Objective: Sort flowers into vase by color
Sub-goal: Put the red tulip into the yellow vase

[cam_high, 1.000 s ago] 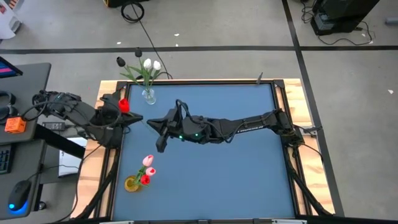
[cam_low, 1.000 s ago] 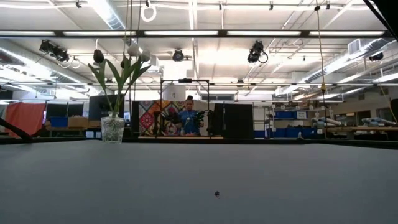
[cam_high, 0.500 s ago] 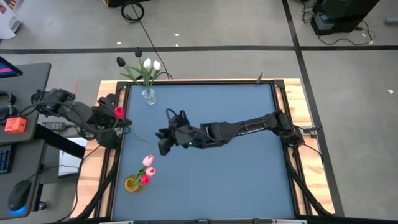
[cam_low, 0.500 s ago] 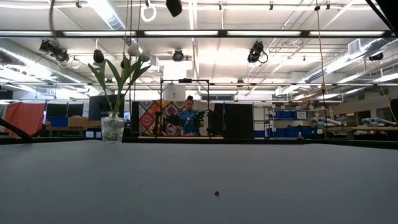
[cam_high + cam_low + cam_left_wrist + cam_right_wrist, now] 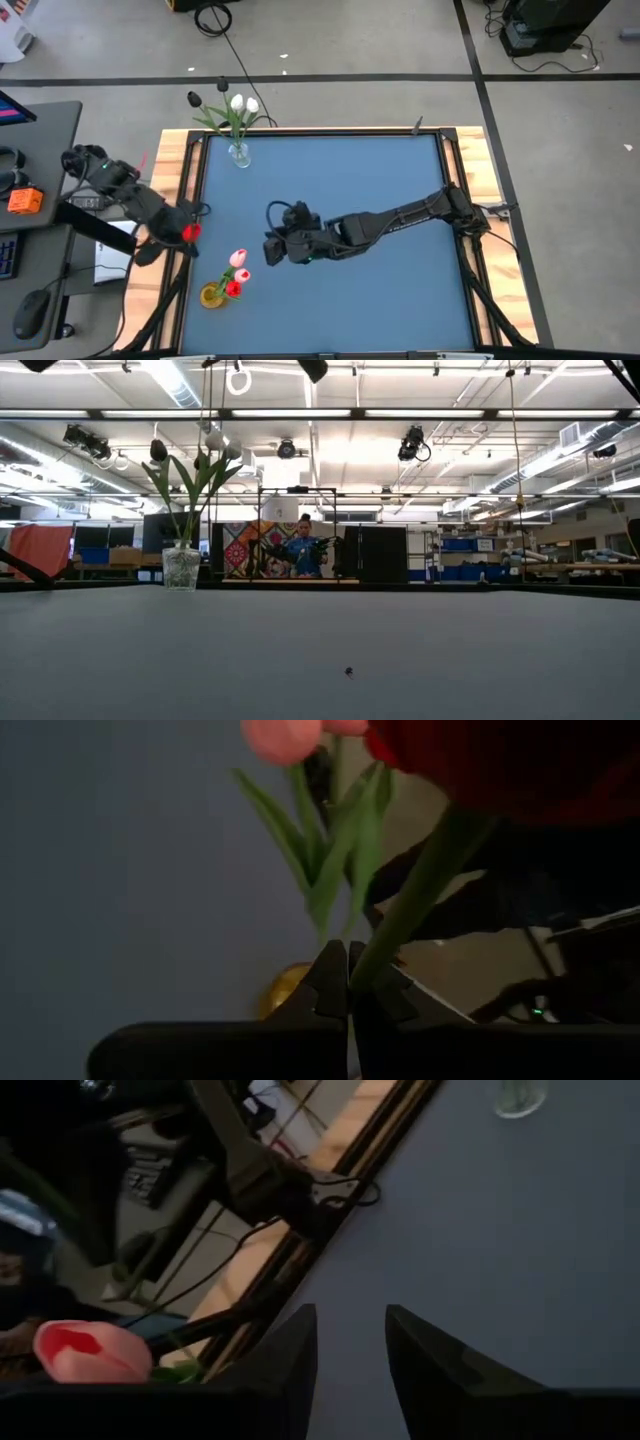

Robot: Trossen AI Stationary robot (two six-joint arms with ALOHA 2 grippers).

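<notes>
Left gripper [image 5: 348,982] clenched a red tulip [image 5: 189,231] stem at the bench [image 5: 400,300] edge; right gripper [image 5: 350,1342] fingers [image 5: 425,1355] stood released beside the yellow vase [image 5: 212,296].

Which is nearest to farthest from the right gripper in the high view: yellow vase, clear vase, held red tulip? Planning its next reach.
From the right gripper:
1. Yellow vase, near the table's front-left.
2. Red tulip, in the left gripper at the left edge.
3. Clear vase, back-left corner.
</notes>
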